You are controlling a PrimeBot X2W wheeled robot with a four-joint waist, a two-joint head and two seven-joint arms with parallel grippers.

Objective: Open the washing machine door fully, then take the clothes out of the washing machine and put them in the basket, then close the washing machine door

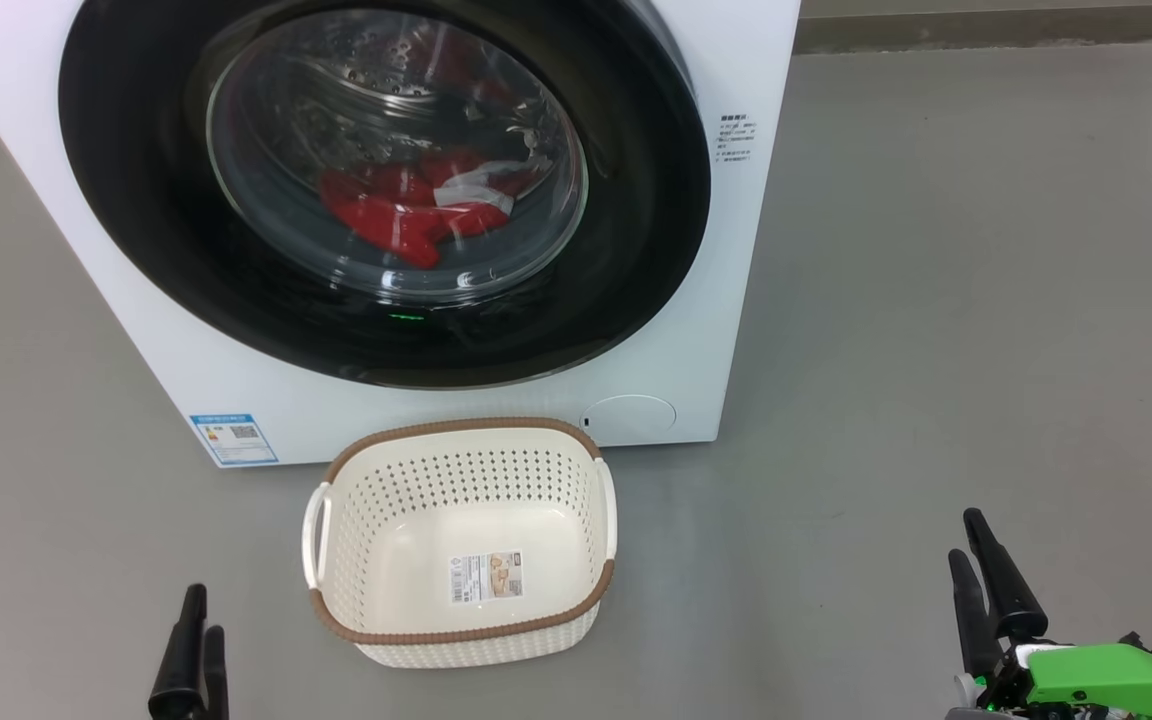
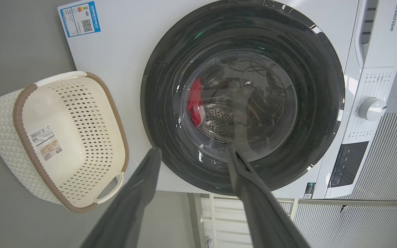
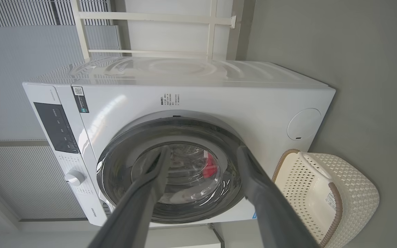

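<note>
head downward, 2 wrists facing washing machine (image 1: 748,260)

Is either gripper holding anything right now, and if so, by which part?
Nothing is held. The left gripper and the right gripper both stand open and empty, clear of the washing machine door; the clothes lie inside behind its glass.
</note>
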